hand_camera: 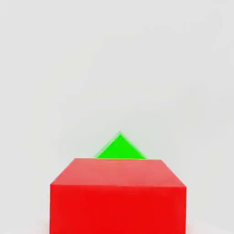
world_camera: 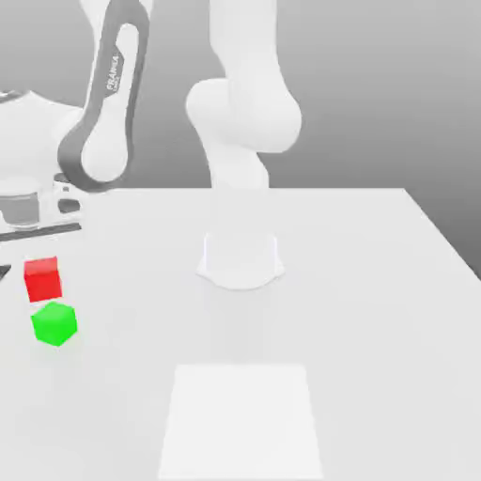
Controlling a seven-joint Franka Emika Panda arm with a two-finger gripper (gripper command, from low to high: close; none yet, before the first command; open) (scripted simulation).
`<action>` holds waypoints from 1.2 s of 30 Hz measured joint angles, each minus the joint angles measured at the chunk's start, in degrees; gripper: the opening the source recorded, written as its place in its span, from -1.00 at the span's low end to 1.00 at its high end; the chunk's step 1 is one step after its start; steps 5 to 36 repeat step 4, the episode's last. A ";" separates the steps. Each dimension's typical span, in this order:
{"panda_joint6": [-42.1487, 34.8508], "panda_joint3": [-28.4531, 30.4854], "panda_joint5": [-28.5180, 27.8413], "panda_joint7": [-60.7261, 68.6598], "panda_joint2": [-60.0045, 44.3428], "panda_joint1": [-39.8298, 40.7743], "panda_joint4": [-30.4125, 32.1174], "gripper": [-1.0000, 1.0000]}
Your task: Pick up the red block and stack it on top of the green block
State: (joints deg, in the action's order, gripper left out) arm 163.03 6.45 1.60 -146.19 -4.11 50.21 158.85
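In the exterior view we see a white table (world_camera: 376, 282) under a plain grey backdrop. The white robot arm (world_camera: 240, 122) rises from its round base near the middle of the table and bends away toward the exterior view's left, where a grey and white link bearing the maker's name slopes down to the hand at the picture's edge. The gripper (world_camera: 38, 246) sits low at that left edge, directly above the red block (world_camera: 42, 279). The red block hangs just under the hand, raised off the table, and we take it to be clamped between the fingers, which are drawn in as narrow as they go around it. The green block (world_camera: 54, 323) rests on the table just below and slightly to the right of the red one in this picture; the two sit close together, and we cannot tell whether they touch. A paler square patch (world_camera: 242, 421) marks the table surface near the front edge, well apart from both blocks.

In the hand view the red block (hand_camera: 118, 196) looms large and close to the camera. Behind it a corner of the green block (hand_camera: 119, 148) peeks out, set against the bare white table (hand_camera: 114, 68).
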 joint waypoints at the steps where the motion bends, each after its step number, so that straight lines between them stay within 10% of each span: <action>1: 1.46 -0.29 0.63 0.44 -1.53 0.13 -0.06 1.00; 36: 1.47 -0.29 0.63 0.44 -1.53 0.13 -0.06 1.00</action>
